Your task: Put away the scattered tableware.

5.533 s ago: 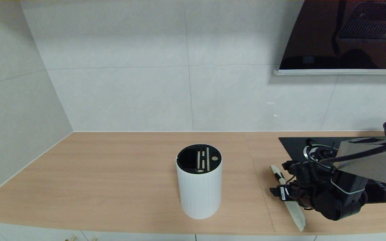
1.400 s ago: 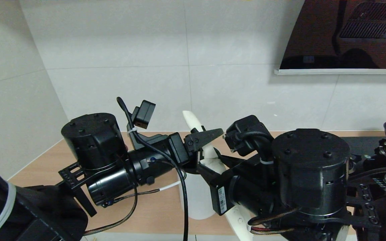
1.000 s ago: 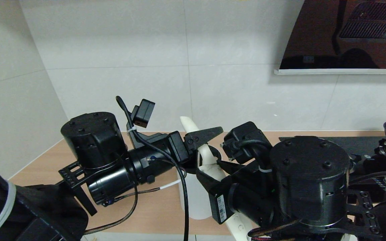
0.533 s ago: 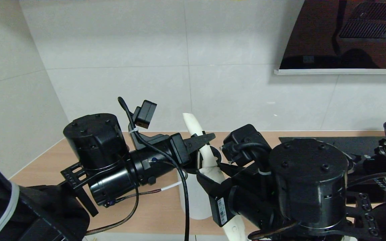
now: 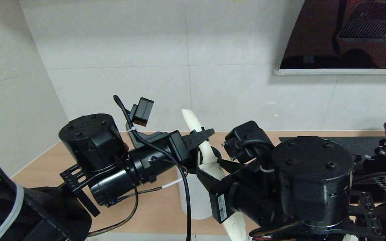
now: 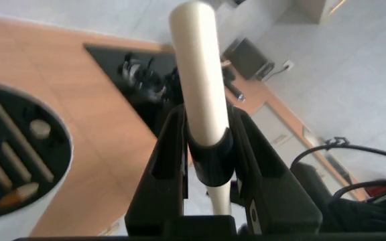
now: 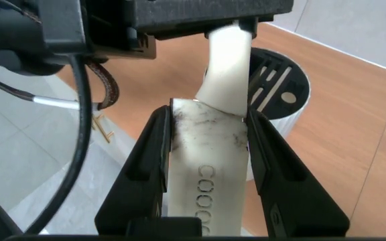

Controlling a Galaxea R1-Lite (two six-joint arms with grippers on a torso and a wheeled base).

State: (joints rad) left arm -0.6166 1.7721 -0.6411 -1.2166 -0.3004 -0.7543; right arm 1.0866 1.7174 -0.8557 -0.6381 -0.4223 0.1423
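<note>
Held the knife (image 5: 190,121) in the air just above the holder (image 5: 193,197), handle end up and blade slanting down in front of the holder. Pinched the handle with the left gripper (image 5: 198,147), clamped the blade with the right gripper (image 5: 214,169), both closed on it. Probably shared the hold as a handover, to regrip for a blade-down drop into the holder's slotted top.

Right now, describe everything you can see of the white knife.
The knife is cream-white and plastic-looking: rounded handle, black collar, flat smudged blade. It is steeply tilted, handle end up, above the white slotted holder. The left gripper clamps the collar in its jaws; the right gripper clamps the blade.
</note>
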